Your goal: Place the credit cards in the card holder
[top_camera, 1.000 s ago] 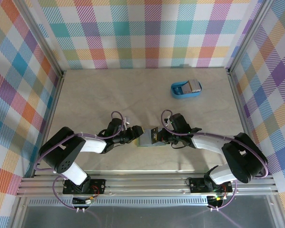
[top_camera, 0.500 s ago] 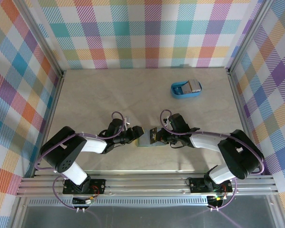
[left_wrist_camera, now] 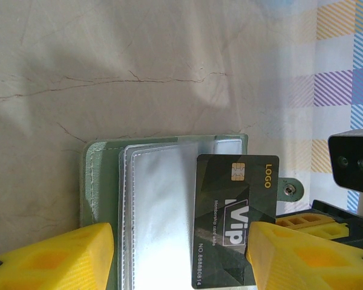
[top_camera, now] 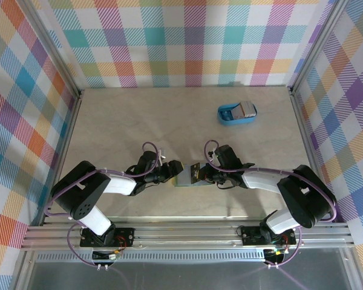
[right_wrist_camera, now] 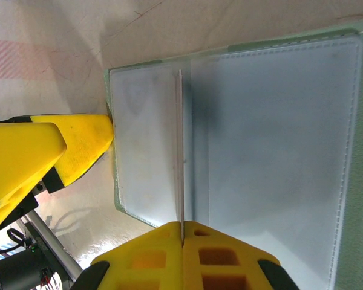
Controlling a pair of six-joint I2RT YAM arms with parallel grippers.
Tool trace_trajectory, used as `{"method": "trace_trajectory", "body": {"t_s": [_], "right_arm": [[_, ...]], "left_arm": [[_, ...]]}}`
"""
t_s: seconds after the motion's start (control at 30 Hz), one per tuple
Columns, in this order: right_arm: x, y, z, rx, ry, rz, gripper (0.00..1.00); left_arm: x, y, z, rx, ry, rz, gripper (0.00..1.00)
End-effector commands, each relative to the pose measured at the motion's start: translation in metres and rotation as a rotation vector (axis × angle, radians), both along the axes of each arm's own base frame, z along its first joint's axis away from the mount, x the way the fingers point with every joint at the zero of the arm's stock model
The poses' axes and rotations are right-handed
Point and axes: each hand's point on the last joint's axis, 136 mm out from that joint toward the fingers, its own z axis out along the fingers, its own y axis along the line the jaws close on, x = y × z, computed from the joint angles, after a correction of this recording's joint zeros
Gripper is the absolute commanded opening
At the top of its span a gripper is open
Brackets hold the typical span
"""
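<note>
The card holder (top_camera: 185, 180) lies open on the table between the two arms, a sage-green wallet (left_wrist_camera: 97, 181) with clear plastic sleeves (right_wrist_camera: 278, 121). My right gripper (right_wrist_camera: 183, 226) is shut on a dark credit card (left_wrist_camera: 230, 217) marked VIP, held on edge (right_wrist_camera: 181, 145) over the sleeves. Its long edge touches them; whether it sits in a pocket I cannot tell. My left gripper (left_wrist_camera: 180, 232) is open, its yellow fingers (left_wrist_camera: 54, 257) straddling the wallet's near end. From above, the left gripper (top_camera: 172, 170) and right gripper (top_camera: 204, 174) face each other across the card (top_camera: 195, 171).
A bright blue tray (top_camera: 228, 115) with more cards (top_camera: 248, 109) in it stands at the back right. Plaid walls enclose the table on three sides. The right arm's wrist camera (left_wrist_camera: 352, 160) sits close to the left gripper's right finger.
</note>
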Motion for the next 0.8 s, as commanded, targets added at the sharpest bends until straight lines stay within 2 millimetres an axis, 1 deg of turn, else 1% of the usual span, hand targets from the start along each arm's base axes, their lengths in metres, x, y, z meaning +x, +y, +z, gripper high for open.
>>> {"method": "trace_trajectory", "body": {"t_s": [0.0,0.23,0.57,0.77], "right_arm": [[-0.0015,0.0044,0.0035,0.03,-0.002,0.011,0.0],[-0.0007,0.0056,0.0058,0.043,-0.008,0.009,0.0],[0.0015,0.0087,0.0021,0.051,0.002,0.006,0.0],[0.001,0.0055,0.0025,0.037,-0.002,0.001,0.0]], "left_arm": [[-0.0066,-0.0027,-0.006,0.014,0.015,-0.006,0.61],[-0.0079,-0.0026,-0.0071,0.016,0.016,-0.008,0.61],[-0.0076,-0.0024,-0.0099,0.022,0.021,-0.006,0.61],[-0.0084,-0.0025,-0.012,0.024,0.024,-0.007,0.61]]}}
